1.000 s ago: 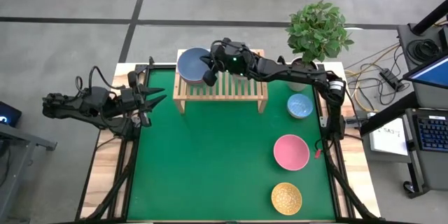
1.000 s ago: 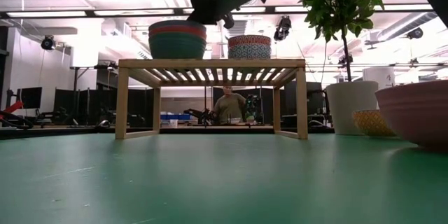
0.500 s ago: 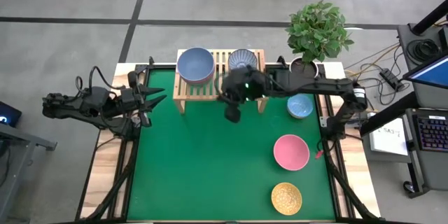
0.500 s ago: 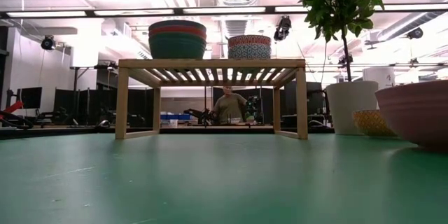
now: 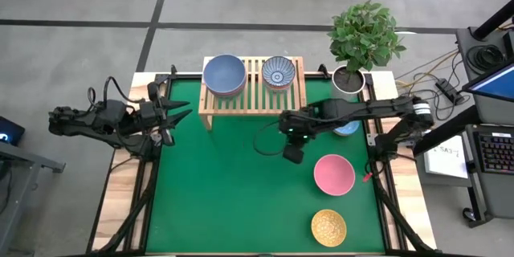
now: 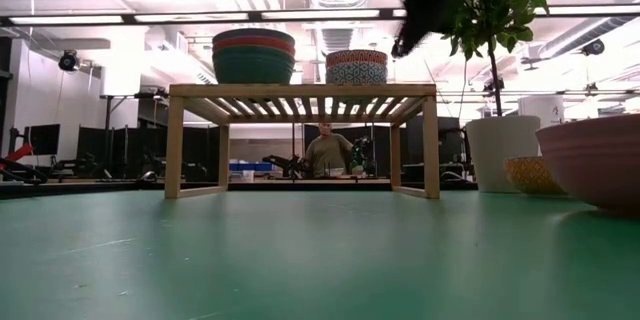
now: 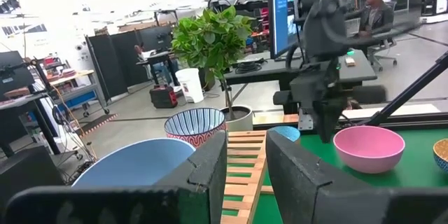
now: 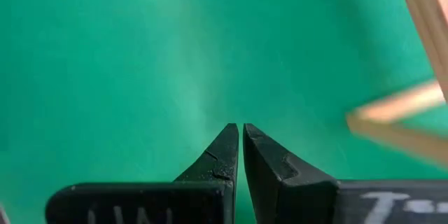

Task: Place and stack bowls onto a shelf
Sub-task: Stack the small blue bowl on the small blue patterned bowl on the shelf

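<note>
The green counter carries the shelf just beyond the right claw. A pink bowl, yellow bowl and light blue bowl rest on the counter to the claw's right. A bowl stack and patterned bowl sit on the shelf.

Both of your arms are dark, near-black, built of jointed segments. The left arm carries loose black cables looping over its links. The right arm has a pale grey band at its elbow joint and a small green light near the wrist. The right end effector has two black tapering fingers with white lettering on their bases. The left end effector has broad, matte-black, wedge-shaped fingers.
</note>
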`<state>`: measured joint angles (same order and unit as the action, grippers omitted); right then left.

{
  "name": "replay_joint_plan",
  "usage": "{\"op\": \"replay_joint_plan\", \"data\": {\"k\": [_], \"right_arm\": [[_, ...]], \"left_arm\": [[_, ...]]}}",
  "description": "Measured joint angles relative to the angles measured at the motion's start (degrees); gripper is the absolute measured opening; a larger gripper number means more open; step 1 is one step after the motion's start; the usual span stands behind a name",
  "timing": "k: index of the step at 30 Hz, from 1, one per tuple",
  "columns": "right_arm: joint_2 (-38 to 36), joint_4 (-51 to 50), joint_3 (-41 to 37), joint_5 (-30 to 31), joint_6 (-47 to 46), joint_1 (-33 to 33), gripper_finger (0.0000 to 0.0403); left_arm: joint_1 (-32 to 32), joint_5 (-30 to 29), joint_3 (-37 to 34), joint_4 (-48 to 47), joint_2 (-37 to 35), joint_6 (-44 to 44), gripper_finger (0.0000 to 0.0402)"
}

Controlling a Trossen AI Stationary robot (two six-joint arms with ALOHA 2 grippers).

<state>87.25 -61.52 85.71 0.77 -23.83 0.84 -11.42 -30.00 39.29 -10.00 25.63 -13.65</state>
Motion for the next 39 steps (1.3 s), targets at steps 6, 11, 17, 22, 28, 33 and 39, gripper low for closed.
{"op": "replay_joint_plan", "data": {"k": [6, 11, 17, 22, 28, 33, 39], "right_arm": [[-9.4, -0.2, -14.1, 2.6, -6.7, -3.5, 0.0013], [-16.7, -0.1, -23.4, 9.7, -14.7, -7.1, 0.0013], [-21.2, -0.1, -30.0, 8.7, -22.9, -10.7, 0.0013], [-20.2, -0.2, -33.1, 6.1, -24.4, -11.8, 0.0022], [-17.7, -0.3, -33.0, 8.4, -21.4, -11.9, 0.0042], [-17.4, -0.1, -32.5, 12.2, -20.0, -11.9, 0.0011], [-17.4, 0.1, -32.5, 13.8, -22.8, -12.0, 0.0023]], "left_arm": [[0.0, 0.0, 0.0, 0.8, 0.4, -0.3, 0.0084], [0.0, 0.0, 0.0, 1.0, 0.7, -0.9, 0.0084], [0.0, 0.0, 0.0, 1.0, 1.0, -0.9, 0.0084], [0.0, 0.0, 0.0, 1.0, 1.0, -0.9, 0.0084], [0.0, 0.0, 0.0, 1.0, 1.0, -1.1, 0.0084], [0.0, 0.0, 0.0, 1.0, 1.0, -1.7, 0.0084], [0.0, 0.0, 0.0, 1.1, 1.0, -2.4, 0.0084]]}}
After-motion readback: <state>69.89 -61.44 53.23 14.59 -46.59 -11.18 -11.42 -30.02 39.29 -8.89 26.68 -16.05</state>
